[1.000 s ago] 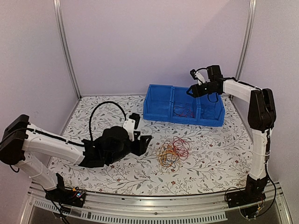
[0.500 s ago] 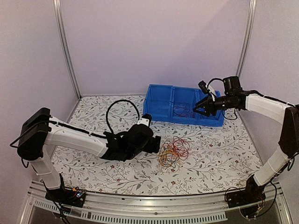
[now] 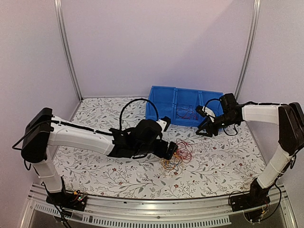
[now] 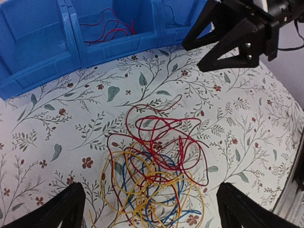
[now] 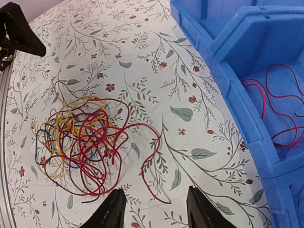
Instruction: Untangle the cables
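The cables [image 3: 176,154] lie in a tangled pile of red, yellow and blue loops on the floral table. They also show in the left wrist view [image 4: 156,175] and the right wrist view [image 5: 80,142]. My left gripper [image 3: 173,151] is open right over the pile, one finger on each side [image 4: 152,213], holding nothing. My right gripper [image 3: 204,128] is open and empty, low between the pile and the bin. In the right wrist view [image 5: 154,209] a loose red end lies between its fingers.
A blue bin [image 3: 156,111] with three compartments stands at the back, and its wall [image 5: 247,104] is close to my right gripper. A few red wires [image 3: 187,113] lie in its middle compartment [image 4: 109,31].
My left arm has reached right until its gripper is over the cable pile. My right gripper has come down from above the bin to the table in front of it.
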`<control>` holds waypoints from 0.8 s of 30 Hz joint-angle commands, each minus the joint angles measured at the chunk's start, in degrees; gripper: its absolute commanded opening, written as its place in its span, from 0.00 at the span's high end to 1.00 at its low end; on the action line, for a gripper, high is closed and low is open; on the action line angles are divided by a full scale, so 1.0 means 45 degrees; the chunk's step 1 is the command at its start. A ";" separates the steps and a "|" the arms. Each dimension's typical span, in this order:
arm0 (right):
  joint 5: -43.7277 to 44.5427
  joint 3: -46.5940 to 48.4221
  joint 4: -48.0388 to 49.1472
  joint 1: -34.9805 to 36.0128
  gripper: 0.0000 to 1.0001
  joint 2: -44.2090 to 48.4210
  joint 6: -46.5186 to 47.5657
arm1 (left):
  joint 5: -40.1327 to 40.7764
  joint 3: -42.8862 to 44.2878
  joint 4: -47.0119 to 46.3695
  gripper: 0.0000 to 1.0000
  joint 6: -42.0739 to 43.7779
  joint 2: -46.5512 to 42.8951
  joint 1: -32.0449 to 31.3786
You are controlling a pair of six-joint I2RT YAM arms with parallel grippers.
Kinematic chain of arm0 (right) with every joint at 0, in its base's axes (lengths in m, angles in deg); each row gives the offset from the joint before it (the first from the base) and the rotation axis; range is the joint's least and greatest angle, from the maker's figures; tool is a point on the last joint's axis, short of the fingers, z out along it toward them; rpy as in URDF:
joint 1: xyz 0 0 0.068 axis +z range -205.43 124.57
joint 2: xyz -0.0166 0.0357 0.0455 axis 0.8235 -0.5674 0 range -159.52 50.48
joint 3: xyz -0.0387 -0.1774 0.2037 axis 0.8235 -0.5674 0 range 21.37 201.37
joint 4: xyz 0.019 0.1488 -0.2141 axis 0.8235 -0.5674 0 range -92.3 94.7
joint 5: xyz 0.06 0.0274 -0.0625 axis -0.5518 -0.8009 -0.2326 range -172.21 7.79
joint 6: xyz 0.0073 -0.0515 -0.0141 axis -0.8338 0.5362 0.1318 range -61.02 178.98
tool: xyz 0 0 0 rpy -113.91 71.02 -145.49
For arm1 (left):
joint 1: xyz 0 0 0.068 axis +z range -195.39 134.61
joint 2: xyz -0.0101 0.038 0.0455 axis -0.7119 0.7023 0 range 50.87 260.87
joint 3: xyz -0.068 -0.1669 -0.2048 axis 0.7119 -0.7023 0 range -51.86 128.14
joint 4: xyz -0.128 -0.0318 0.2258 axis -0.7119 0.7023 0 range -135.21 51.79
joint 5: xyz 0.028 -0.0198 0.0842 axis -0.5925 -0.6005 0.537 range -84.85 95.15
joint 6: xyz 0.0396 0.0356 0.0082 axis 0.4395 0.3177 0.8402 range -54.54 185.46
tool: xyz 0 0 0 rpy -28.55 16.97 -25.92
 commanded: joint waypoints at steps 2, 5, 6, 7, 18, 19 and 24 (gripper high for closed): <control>0.2029 -0.0037 0.0268 0.0203 0.53 -0.0494 0.0745 | -0.1211 -0.2357 -0.2809 0.00 0.2237 -0.1585 -0.0366; 0.2446 0.0030 0.0124 0.0495 0.54 -0.0821 0.1298 | -0.0960 -0.3283 -0.4337 0.00 0.2349 -0.2622 -0.0291; 0.2506 0.0017 0.0211 0.0565 0.55 -0.1044 0.1439 | -0.0859 -0.3542 -0.4676 0.00 0.2404 -0.2832 -0.0254; 0.2528 0.0000 0.0249 0.0623 0.55 -0.1170 0.1463 | -0.0603 -0.3731 -0.4865 0.00 0.2248 -0.2992 -0.0188; 0.3567 0.0757 -0.0366 0.1617 0.53 -0.3005 0.1844 | 0.1151 -0.5498 -0.2947 0.00 -0.3323 -0.3697 0.1855; 0.3674 0.0828 -0.0458 0.1660 0.55 -0.3292 0.1877 | 0.1023 -0.5767 -0.3387 0.00 -0.2992 -0.3838 0.1870; 0.4002 0.0984 -0.0500 0.1789 0.82 -0.3744 0.1859 | 0.0951 -0.5345 -0.3153 0.00 -0.1625 -0.4002 0.1869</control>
